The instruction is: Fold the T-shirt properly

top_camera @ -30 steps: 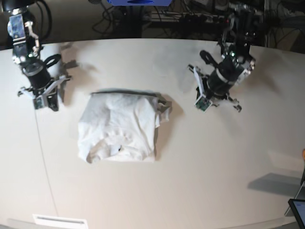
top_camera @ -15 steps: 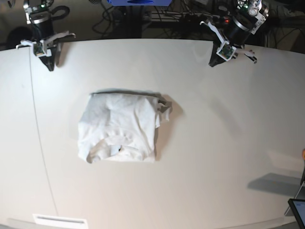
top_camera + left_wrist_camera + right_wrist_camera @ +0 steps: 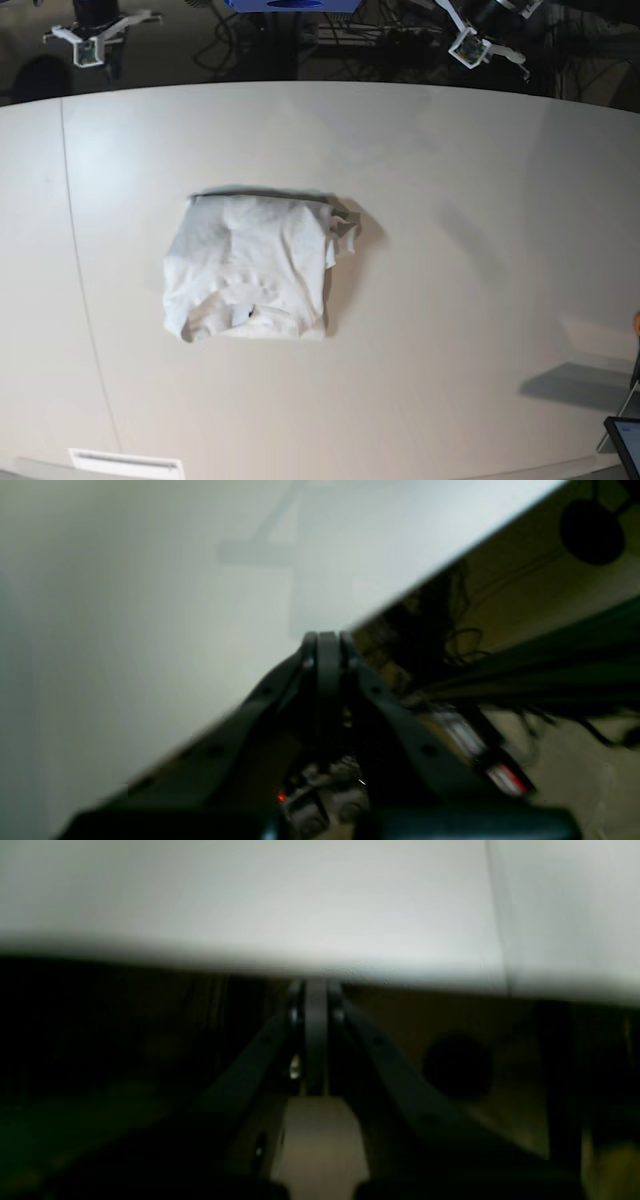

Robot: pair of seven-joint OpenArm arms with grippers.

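Lying folded into a rough, wrinkled square left of centre on the table [image 3: 480,260]: one white T-shirt [image 3: 250,268], a bit of cloth protruding at its upper right corner. Left gripper [image 3: 327,639] and right gripper [image 3: 315,987]: jaws pressed together, empty, both at the table's far edge, well apart from the shirt.

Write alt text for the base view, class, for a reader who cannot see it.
A white T-shirt lies folded into a rough, wrinkled square on an off-white table. Both arms are pulled back past the far edge, the left gripper and right gripper holding nothing.
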